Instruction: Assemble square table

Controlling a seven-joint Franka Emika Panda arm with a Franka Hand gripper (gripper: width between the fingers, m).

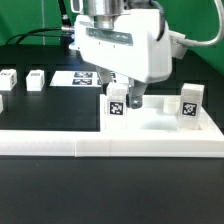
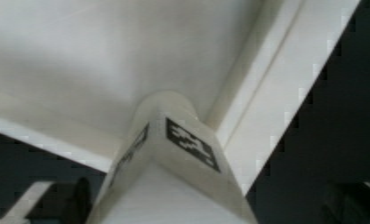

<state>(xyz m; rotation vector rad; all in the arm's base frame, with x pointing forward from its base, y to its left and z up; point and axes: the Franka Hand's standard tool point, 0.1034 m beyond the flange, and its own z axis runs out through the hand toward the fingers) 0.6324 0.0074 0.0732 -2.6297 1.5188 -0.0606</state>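
I see my gripper (image 1: 126, 97) spread open around an upright leg (image 1: 117, 103) on the tabletop slab (image 1: 150, 126). Another leg (image 1: 190, 103) stands near the exterior view's right.

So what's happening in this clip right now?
A single robot arm is putting a small white table together. Its gripper hangs with jaws open over a leg standing upright on the square tabletop. A second leg stands near the exterior view's right. More legs wait on the black table behind.

white slab (image 1: 150, 128), white leg (image 1: 118, 103) with black-white tag
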